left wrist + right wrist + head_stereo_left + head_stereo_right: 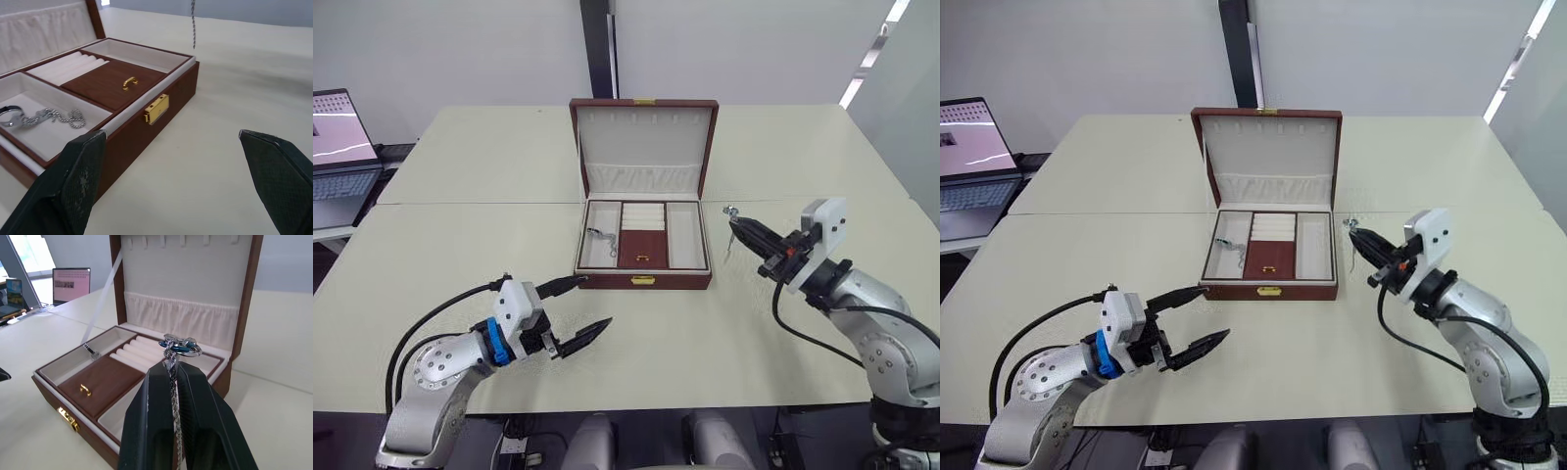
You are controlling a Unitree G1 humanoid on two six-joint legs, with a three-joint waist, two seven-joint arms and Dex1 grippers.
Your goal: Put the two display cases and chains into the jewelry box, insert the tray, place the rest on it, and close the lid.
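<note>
Centrally, in the head views: sitting on the pale counter [489, 245] with lid [644, 147] standing upright, the reddish-brown jewelry box [644, 279], cream-lined, gold clasp facing front. Resting inside it, the tray [643, 235], showing a brown centre section with a small gold pull and cream compartments either side. Lying in the tray's left compartment, a thin silver chain [599, 237]. Hovering just right of the box, above the counter, the right tool [736, 227], pinching a second chain [731, 215] with a ring at its tip. Hanging low in front of the box's left corner, the left tool [579, 308], fingers spread wide and holding nothing. Showing at the far left edge beyond the counter, an open laptop [337, 157]; rising behind the lid, a dark pillar [597, 49].

Next, in the left wrist view: spreading far apart, two black fingers [73, 181], nothing between them. Beyond, lying coiled in the nearest cream compartment, the silver chain with its ring. Dangling above the box's far corner, a thin strand of the other chain.

Lastly, in the right wrist view: pressing together, the right tool's fingers, clamping the chain's strand, with its blue-tinted ring sticking out above the tips. Standing behind, the lid with gathered pocket and row of hooks.
</note>
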